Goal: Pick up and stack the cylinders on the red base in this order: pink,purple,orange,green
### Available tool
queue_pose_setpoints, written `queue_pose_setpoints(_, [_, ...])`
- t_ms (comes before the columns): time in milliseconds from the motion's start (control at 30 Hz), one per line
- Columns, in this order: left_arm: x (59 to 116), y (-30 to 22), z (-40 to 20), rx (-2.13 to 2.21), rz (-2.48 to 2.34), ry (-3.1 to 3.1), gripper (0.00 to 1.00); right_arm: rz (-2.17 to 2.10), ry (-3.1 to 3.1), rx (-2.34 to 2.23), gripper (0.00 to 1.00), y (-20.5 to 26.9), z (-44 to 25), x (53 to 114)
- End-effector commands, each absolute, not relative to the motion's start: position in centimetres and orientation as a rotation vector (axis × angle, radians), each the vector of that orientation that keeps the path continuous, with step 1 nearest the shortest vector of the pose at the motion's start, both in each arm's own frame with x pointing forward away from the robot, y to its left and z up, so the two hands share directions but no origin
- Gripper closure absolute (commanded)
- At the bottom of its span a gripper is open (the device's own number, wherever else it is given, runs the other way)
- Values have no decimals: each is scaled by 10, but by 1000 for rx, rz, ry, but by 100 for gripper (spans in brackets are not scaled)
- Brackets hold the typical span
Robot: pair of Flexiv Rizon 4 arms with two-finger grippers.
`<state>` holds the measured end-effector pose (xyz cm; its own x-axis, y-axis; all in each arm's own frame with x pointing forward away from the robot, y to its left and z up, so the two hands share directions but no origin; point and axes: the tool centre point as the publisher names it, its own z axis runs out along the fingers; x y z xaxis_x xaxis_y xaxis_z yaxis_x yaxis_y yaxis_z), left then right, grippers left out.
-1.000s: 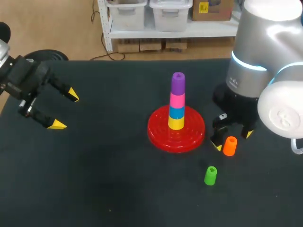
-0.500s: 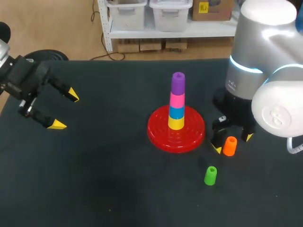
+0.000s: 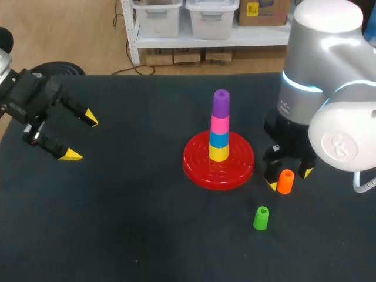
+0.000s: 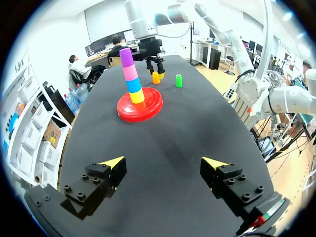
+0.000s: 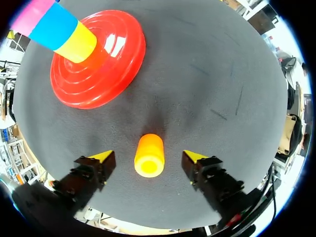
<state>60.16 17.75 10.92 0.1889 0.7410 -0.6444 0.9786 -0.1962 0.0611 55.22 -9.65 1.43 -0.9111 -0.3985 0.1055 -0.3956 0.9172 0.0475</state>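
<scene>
from above, the right arm's bulk hid most of the right gripper (image 5: 147,157). its wrist view showed the fingers spread either side of the orange cylinder (image 3: 285,181), not touching it, just beside the red base (image 3: 200,167). the stack (image 5: 59,29) was cut off above pink. the left gripper (image 3: 81,136) hung open and empty, well apart. the green cylinder (image 3: 261,218) sat nearby on the black table (image 3: 129,223).
</scene>
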Motion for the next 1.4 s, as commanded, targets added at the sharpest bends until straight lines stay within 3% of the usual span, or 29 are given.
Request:
queue_pose_setpoints(33, [601,178,109,2005,-676,1604,0,-34,-2971,611,100,-97,14,550])
queue_pose_setpoints(733, [601,178,109,2005,-676,1604,0,-37,-2972,620,100,-92,19,547])
queue_pose_setpoints(1400, [601,178,109,2005,-676,1604,0,102,-3076,812,100,-61,171,581])
